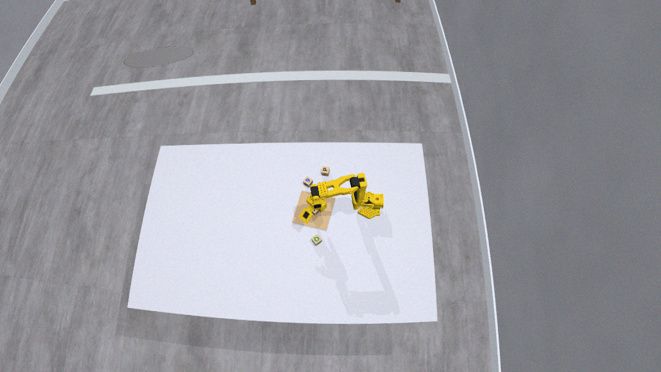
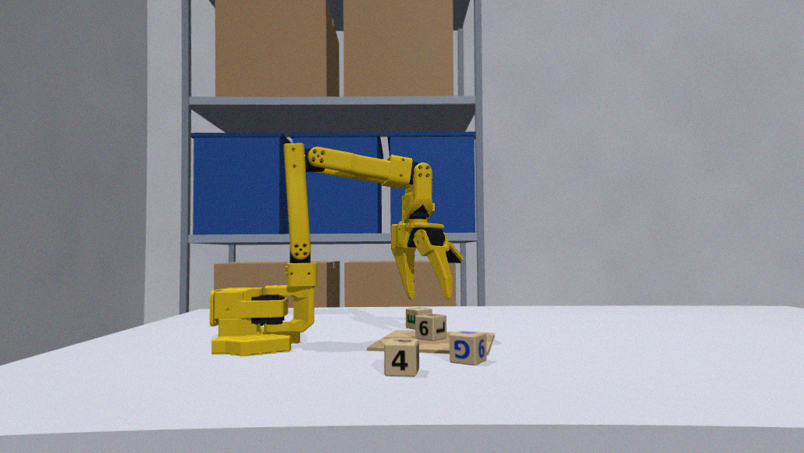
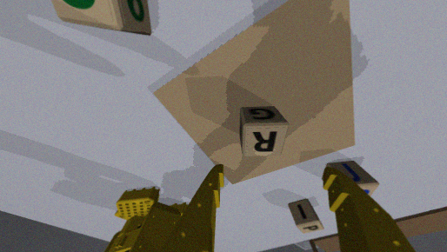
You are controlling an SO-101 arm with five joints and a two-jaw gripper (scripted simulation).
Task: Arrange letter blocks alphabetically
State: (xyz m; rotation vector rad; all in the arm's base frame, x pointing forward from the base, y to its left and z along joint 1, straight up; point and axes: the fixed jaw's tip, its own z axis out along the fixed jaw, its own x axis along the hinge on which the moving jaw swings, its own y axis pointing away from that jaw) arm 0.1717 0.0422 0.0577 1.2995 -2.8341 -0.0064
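Right now the gripper (image 1: 316,206) (image 2: 430,297) (image 3: 274,169) is released, its fingers parted with nothing between them, and it points downward above the R block (image 1: 315,211) (image 2: 431,327) (image 3: 264,138). In the exterior view that block sits at 6 o'clock from the fingertips, below them and apart. In the wrist view it lies between 11 and 12 o'clock from the midpoint of the fingertips. It rests flat on the mat (image 1: 323,224) (image 2: 393,337) (image 3: 304,78), letter up, and is partly hidden by the arm in the top view.

Taking the mat's middle as the clock centre in the top view, with 12 toward the upper edge, the Q block (image 1: 316,239) (image 2: 418,318) (image 3: 96,13) is at 6 o'clock, off the mat, green letter up. The P block (image 1: 325,170) (image 2: 401,358) (image 3: 305,215) is off the mat between 12 and 1. The blue-marked block (image 1: 307,181) (image 2: 467,347) (image 3: 353,175) lies between 11 and 12, just beside the mat and also off it. The arm's base (image 1: 369,213) (image 2: 250,346) (image 3: 135,208) stands around 3 o'clock on the white table (image 1: 221,231) (image 2: 618,382) (image 3: 65,109).

Only one lettered block is on the mat, so the row is unmade.
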